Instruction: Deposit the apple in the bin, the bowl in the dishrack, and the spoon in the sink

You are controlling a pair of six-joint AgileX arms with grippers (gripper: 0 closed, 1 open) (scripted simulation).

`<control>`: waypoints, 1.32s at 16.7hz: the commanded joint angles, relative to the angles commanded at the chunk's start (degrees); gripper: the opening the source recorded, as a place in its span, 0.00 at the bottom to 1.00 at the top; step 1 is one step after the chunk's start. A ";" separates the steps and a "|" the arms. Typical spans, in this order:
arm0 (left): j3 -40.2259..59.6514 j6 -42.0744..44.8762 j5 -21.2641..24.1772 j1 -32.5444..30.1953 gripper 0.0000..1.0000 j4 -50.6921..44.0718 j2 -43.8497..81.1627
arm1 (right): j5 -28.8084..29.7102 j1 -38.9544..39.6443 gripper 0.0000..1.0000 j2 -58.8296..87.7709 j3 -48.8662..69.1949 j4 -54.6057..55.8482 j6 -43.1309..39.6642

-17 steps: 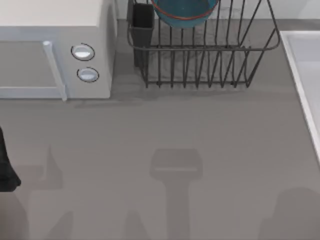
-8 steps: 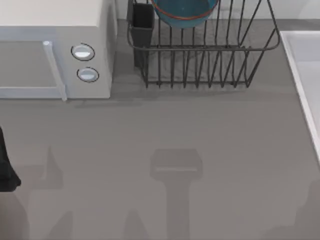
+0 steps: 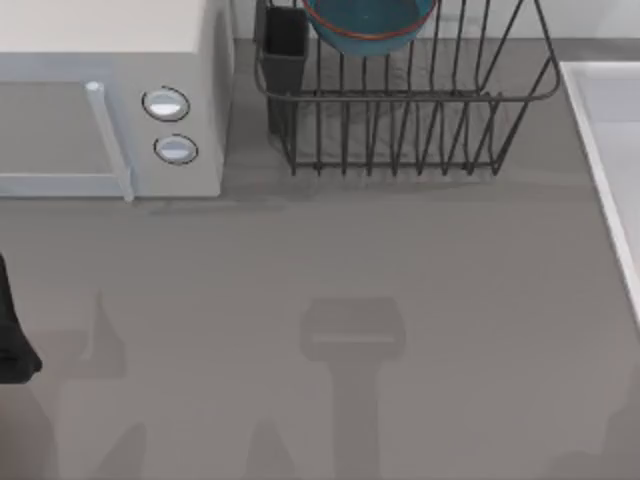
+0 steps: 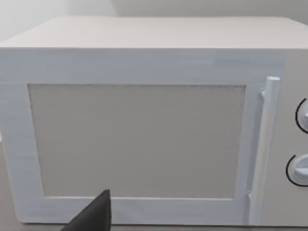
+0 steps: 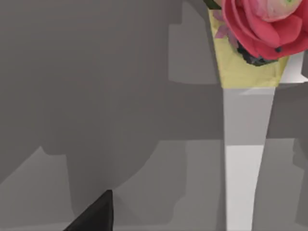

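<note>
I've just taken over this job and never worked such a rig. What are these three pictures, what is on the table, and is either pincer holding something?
This is a pair of AgileX arms at a grey table in a rendered simulation. The top view looks down at an angle. It shows a white microwave at the left, the wire dishrack at the back with the blue bowl already in it, and the sink at the right edge. The dark shape at the left edge is part of the left arm.

The left wrist view comes from a camera on the left arm and faces the microwave door. The right wrist view looks at the table and a pink flower in a white vase. Nothing held is visible.
</note>
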 joint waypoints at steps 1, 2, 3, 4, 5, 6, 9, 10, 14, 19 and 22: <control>0.00 0.00 0.00 0.00 1.00 0.00 0.00 | 0.00 0.00 1.00 0.00 0.00 0.00 0.00; 0.00 0.00 0.00 0.00 1.00 0.00 0.00 | 0.00 0.00 0.92 0.00 0.00 0.00 0.00; 0.00 0.00 0.00 0.00 1.00 0.00 0.00 | 0.00 0.00 0.85 0.00 0.00 0.00 0.00; 0.00 0.00 0.00 0.00 1.00 0.00 0.00 | 0.00 0.00 0.77 0.00 0.00 0.00 0.00; 0.00 0.00 0.00 0.00 1.00 0.00 0.00 | 0.00 0.00 0.70 0.00 0.00 0.00 0.00; 0.00 0.00 0.00 0.00 1.00 0.00 0.00 | 0.00 0.00 0.62 0.00 0.00 0.00 0.00; 0.00 0.00 0.00 0.00 1.00 0.00 0.00 | 0.00 0.00 0.40 0.00 0.00 0.00 0.00; 0.00 0.00 0.00 0.00 1.00 0.00 0.00 | 0.00 0.00 0.32 0.00 0.00 0.00 0.00; 0.00 0.00 0.00 0.00 1.00 0.00 0.00 | 0.00 0.00 0.02 0.00 0.00 0.00 0.00; 0.00 0.00 0.00 0.00 1.00 0.00 0.00 | 0.00 0.00 0.00 0.00 0.00 0.00 0.00; 0.00 0.00 0.00 0.00 1.00 0.00 0.00 | 0.00 0.00 0.00 0.00 0.00 0.00 0.00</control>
